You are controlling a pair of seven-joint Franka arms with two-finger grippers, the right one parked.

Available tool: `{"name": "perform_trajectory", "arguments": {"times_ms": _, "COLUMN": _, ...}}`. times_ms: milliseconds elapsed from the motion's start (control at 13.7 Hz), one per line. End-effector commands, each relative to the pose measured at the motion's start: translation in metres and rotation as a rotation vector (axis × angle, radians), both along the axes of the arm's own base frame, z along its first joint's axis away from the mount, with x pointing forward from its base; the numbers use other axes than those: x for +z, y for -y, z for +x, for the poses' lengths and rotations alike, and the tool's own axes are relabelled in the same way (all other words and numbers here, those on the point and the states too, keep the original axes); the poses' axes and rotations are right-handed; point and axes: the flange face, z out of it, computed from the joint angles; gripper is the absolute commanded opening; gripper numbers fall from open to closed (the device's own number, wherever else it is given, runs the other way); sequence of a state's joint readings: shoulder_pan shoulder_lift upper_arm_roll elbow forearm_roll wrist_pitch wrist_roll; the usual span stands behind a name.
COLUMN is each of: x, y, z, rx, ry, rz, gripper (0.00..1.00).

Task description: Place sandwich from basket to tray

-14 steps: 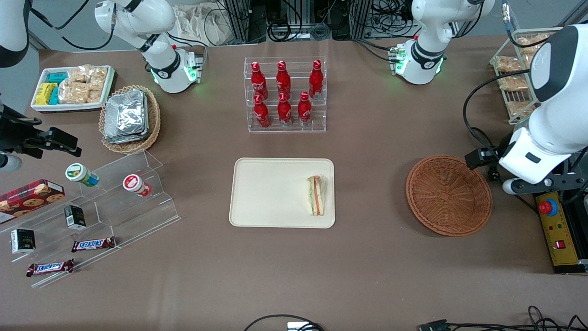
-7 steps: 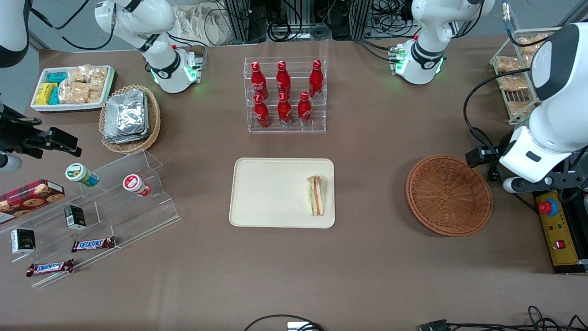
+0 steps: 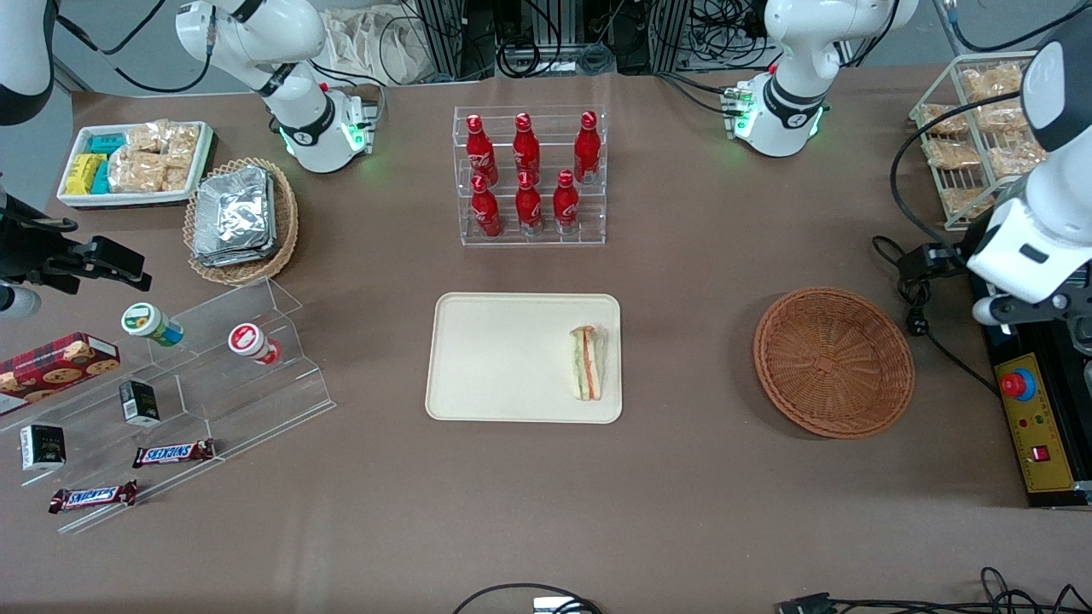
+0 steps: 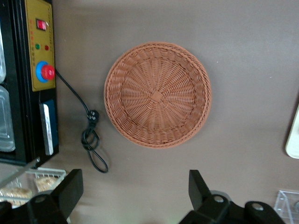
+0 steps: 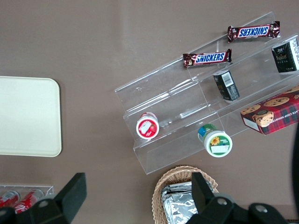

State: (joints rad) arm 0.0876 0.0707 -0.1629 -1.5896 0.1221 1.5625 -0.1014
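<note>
The sandwich (image 3: 587, 362), a white wedge with green and orange filling, lies on the cream tray (image 3: 503, 358), near the tray's edge that faces the basket. The reddish-brown wicker basket (image 3: 833, 362) is empty and sits toward the working arm's end of the table. In the left wrist view the basket (image 4: 158, 94) is seen from high above, with a sliver of the tray (image 4: 294, 135) at the frame edge. My left gripper (image 4: 134, 183) is open and empty, raised well above the table beside the basket. The left arm's wrist (image 3: 1024, 256) hangs over the table's end.
A rack of red bottles (image 3: 529, 175) stands farther from the camera than the tray. A yellow emergency-stop box (image 3: 1032, 426), a black cable (image 3: 917, 315) and a wire rack of snack packets (image 3: 972, 128) lie by the working arm. Acrylic display steps (image 3: 213, 375) stand toward the parked arm's end.
The left arm has drawn away from the basket toward its end of the table. The sandwich, tray and basket have not moved.
</note>
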Motion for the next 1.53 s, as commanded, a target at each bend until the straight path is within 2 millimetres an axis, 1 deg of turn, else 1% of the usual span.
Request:
{"name": "perform_trajectory", "arguments": {"times_ms": 0, "x": 0.001, "y": -0.019, "z": -0.02, "rx": -0.091, "ry": 0.023, "rz": -0.018, "gripper": 1.0}}
{"name": "perform_trajectory", "arguments": {"times_ms": 73, "x": 0.003, "y": -0.023, "z": -0.02, "rx": -0.093, "ry": 0.025, "rz": -0.018, "gripper": 1.0}}
{"name": "perform_trajectory", "arguments": {"times_ms": 219, "x": 0.01, "y": -0.022, "z": -0.018, "rx": -0.099, "ry": 0.04, "rz": -0.017, "gripper": 1.0}}
{"name": "perform_trajectory", "arguments": {"times_ms": 365, "x": 0.011, "y": -0.022, "z": -0.016, "rx": -0.116, "ry": 0.041, "rz": -0.018, "gripper": 1.0}}
{"name": "perform_trajectory", "arguments": {"times_ms": 438, "x": 0.012, "y": -0.023, "z": -0.014, "rx": -0.151, "ry": 0.039, "rz": -0.019, "gripper": 1.0}}
{"name": "perform_trajectory", "arguments": {"times_ms": 511, "x": 0.011, "y": -0.024, "z": -0.013, "rx": -0.176, "ry": 0.036, "rz": -0.018, "gripper": 1.0}}
{"name": "perform_trajectory", "arguments": {"times_ms": 730, "x": 0.01, "y": -0.023, "z": -0.013, "rx": -0.166, "ry": 0.026, "rz": -0.016, "gripper": 1.0}}
{"name": "perform_trajectory", "arguments": {"times_ms": 949, "x": 0.004, "y": -0.025, "z": -0.011, "rx": -0.175, "ry": 0.01, "rz": -0.016, "gripper": 1.0}}
{"name": "perform_trajectory", "arguments": {"times_ms": 1096, "x": 0.001, "y": -0.033, "z": -0.01, "rx": -0.161, "ry": 0.007, "rz": -0.022, "gripper": 1.0}}
{"name": "perform_trajectory", "arguments": {"times_ms": 1461, "x": -0.002, "y": -0.033, "z": -0.011, "rx": -0.153, "ry": 0.0, "rz": -0.021, "gripper": 1.0}}
